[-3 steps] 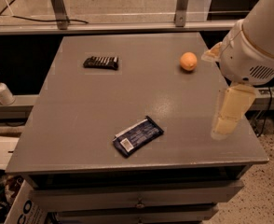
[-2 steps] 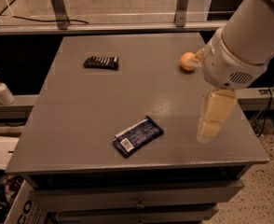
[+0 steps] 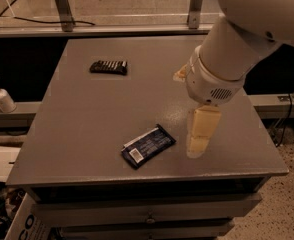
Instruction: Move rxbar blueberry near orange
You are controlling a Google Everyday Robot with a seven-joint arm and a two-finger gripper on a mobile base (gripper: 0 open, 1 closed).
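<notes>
Surface: grey rectangular table top (image 3: 87, 134) over drawer fronts (image 3: 147, 216), with a metal rail and a dim floor behind; every place below is given from the blue bar

Rxbar blueberry: flat dark blue wrapper bar with a white label patch at its near-left end (image 3: 148, 146); it lies flat on the table near the front edge, skewed so that its long side runs from near-left to far-right; nothing touches it, so it is free to be picked up

Gripper: pale cream two-part gripper (image 3: 197, 146) hanging from the robot's large white arm (image 3: 222, 64); it points straight down, just right of the blue bar and apart from it; low over the table, though contact with the surface is not clear; jaw state: fully open; it carries nothing, since the bar rests on the table alone

Why it hangs so: probably a downward approach pose, offset to the bar's right; a shift leftward seems needed before any grasp

Orange: no round orange fruit shows; the arm's bulk covers the table beyond and to the right of the blue bar, so the fruit may sit behind it; that is a guess

Black bar: black wrapper bar with white stripes (image 3: 108, 67), well beyond the blue bar and to its left; no part of the task

Bottle: white pump bottle (image 3: 1, 98), far left of the blue bar, off the table on a ledge

Progress: early; the bar is not yet lifted
</notes>
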